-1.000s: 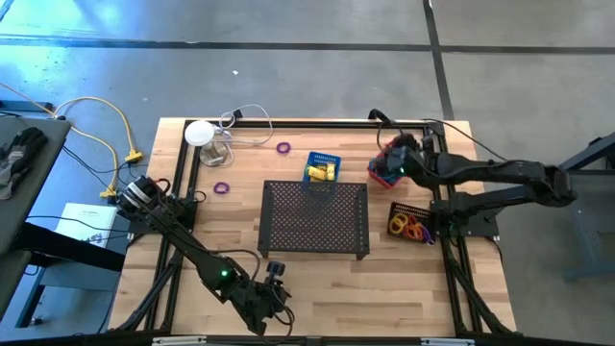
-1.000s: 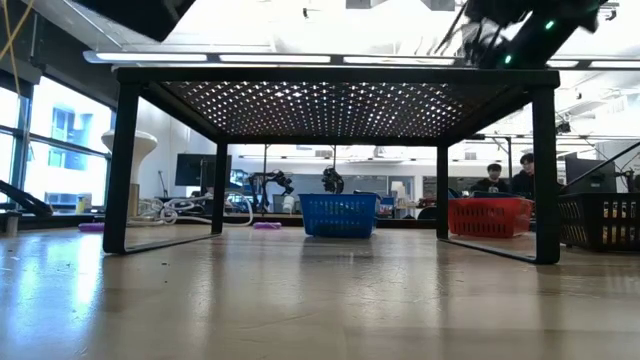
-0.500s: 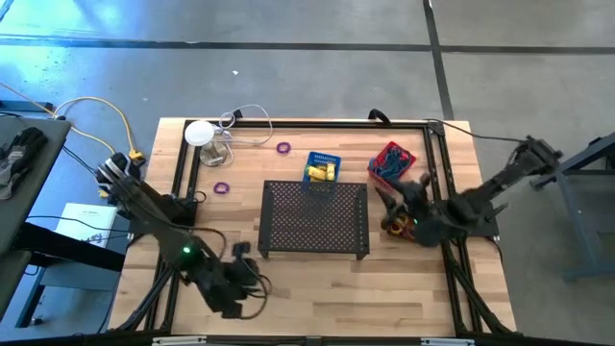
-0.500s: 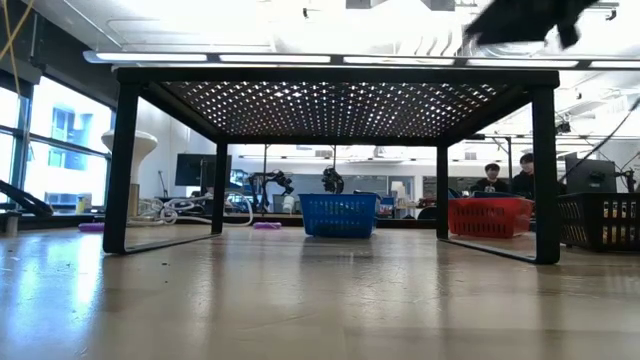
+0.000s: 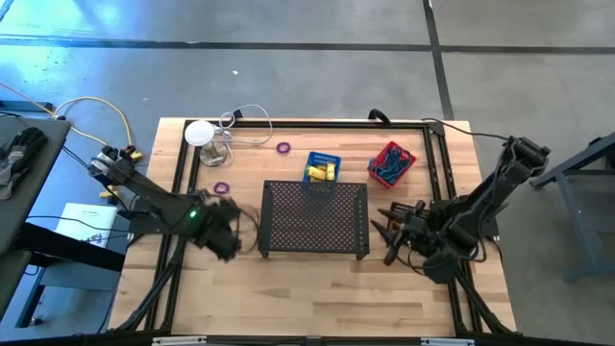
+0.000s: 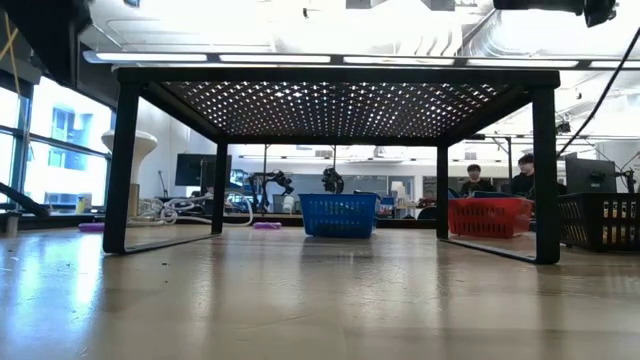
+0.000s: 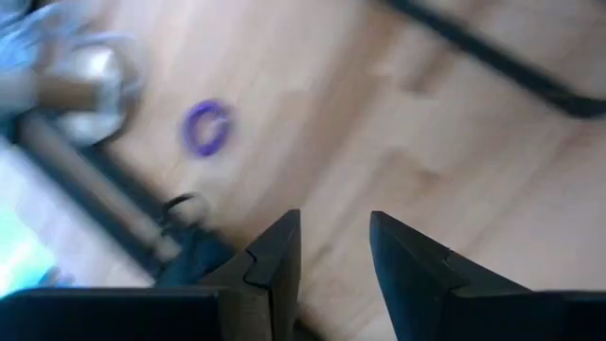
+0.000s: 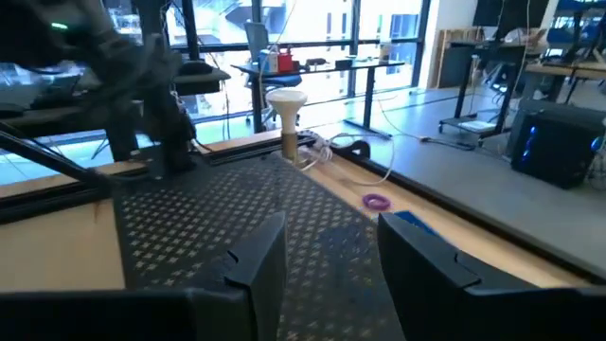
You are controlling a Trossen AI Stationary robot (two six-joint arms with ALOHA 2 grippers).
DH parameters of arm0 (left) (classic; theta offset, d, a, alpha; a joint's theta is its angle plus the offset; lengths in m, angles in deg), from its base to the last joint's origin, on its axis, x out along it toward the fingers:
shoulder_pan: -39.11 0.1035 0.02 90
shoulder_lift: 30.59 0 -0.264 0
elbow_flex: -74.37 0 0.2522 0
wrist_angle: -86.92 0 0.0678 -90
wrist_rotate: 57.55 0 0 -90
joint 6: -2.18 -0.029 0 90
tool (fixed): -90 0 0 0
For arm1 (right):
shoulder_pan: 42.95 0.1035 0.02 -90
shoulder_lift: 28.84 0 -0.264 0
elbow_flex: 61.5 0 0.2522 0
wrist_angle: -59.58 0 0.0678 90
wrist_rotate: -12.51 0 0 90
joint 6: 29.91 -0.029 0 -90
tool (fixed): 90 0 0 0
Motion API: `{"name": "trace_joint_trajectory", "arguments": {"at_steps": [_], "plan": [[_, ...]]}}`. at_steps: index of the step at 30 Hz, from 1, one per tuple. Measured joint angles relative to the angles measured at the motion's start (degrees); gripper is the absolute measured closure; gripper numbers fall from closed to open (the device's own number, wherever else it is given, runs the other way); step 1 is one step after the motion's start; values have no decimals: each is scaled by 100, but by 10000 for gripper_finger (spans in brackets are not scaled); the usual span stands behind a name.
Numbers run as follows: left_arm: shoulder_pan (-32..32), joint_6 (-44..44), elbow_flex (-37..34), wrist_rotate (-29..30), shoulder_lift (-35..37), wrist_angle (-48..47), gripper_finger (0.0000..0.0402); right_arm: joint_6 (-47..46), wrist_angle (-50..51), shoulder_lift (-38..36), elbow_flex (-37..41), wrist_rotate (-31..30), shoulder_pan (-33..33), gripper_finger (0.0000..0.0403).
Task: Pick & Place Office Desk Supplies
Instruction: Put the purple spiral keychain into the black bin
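Note:
The office desk supplies lie around a black mesh tray. A blue basket holds small yellow boxes, and a red basket holds blue rubber bands. Two purple rings lie on the wood. My left gripper hangs open beside the tray's left end, pointing down at bare wood, with a purple ring beyond it. My right gripper stands open at the tray's right end, pointing level across the mesh.
A white round-topped object with a cable stands at the far left corner. A black frame runs along the table's edges. In the low view the tray's legs stand on the table, with the baskets behind them.
My left gripper has risen from the near edge and gone toward the far left, to the tray's left end, tipping to point down. My right gripper has swung from over the red basket toward the near side, turning to point across the tray. The red basket shows uncovered.

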Motion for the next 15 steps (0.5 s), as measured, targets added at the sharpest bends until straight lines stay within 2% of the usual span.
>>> {"name": "trace_joint_trajectory", "arguments": {"at_steps": [2,7,15], "plan": [[233,28,-19,-69,0,-207,281,-258,-7,158,0,22,41,249],[708,-691,-34,-330,28,-145,291,-773,-14,583,0,300,44,249],[1582,-1765,-34,-243,28,-142,296,-862,-370,933,0,354,43,249]]}}
